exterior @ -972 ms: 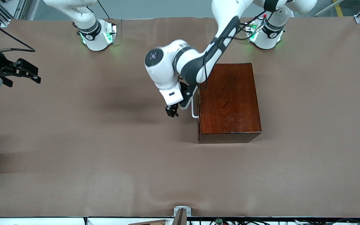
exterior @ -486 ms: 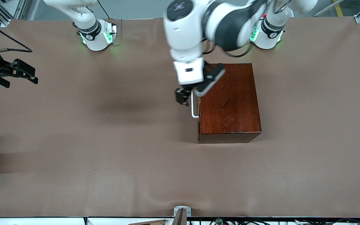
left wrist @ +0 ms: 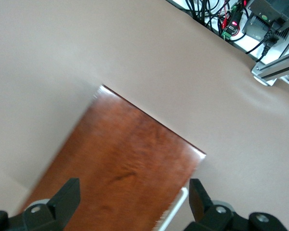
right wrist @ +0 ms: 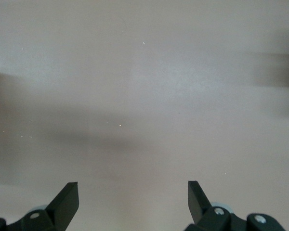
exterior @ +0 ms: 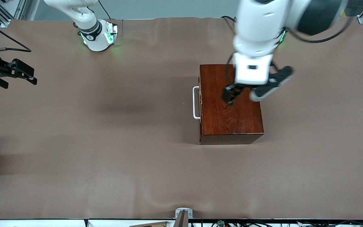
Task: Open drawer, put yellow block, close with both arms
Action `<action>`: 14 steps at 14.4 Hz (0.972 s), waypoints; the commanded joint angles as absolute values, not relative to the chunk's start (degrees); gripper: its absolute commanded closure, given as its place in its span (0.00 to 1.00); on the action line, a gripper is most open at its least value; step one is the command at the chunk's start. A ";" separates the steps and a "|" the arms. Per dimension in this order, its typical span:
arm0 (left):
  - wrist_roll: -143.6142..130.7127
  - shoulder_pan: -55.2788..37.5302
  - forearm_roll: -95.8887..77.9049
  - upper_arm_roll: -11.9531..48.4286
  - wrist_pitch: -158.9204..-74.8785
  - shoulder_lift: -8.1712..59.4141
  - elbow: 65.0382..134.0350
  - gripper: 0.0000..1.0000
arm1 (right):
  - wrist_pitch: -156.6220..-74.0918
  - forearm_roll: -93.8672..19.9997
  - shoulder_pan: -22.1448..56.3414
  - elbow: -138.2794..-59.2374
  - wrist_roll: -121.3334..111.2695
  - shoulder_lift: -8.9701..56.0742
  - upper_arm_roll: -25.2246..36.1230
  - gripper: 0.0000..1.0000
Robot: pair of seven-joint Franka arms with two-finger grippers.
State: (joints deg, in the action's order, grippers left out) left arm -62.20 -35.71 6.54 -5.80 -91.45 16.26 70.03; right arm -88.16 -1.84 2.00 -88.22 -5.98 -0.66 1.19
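Note:
The dark reddish-brown wooden box (exterior: 232, 110) stands on the table with its drawer pushed in. Only the white bar handle (exterior: 195, 102) shows on the side facing the right arm's end. My left gripper (exterior: 230, 94) is open and empty, up in the air over the box's top. The left wrist view shows the box's top (left wrist: 120, 163) and the handle (left wrist: 176, 211) between the spread fingers (left wrist: 67, 195). My right gripper (exterior: 30, 75) is open and empty, waiting at the right arm's end of the table over bare table (right wrist: 144, 96). The yellow block is out of view.
Brown paper covers the table (exterior: 106, 157). A small metal bracket (exterior: 183, 214) sits at the edge nearest the front camera. Cables and an electronics box (left wrist: 269, 12) lie past the table's edge.
My left gripper has risen from beside the drawer's handle and swung across over the box's top, toward the left arm's end. The drawer stays shut. The right gripper has barely moved.

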 commanded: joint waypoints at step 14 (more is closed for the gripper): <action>-15.22 -14.70 2.73 -5.19 -81.30 7.04 73.74 0.00 | -87.71 -1.05 0.18 -88.33 -5.89 -1.58 0.26 0.00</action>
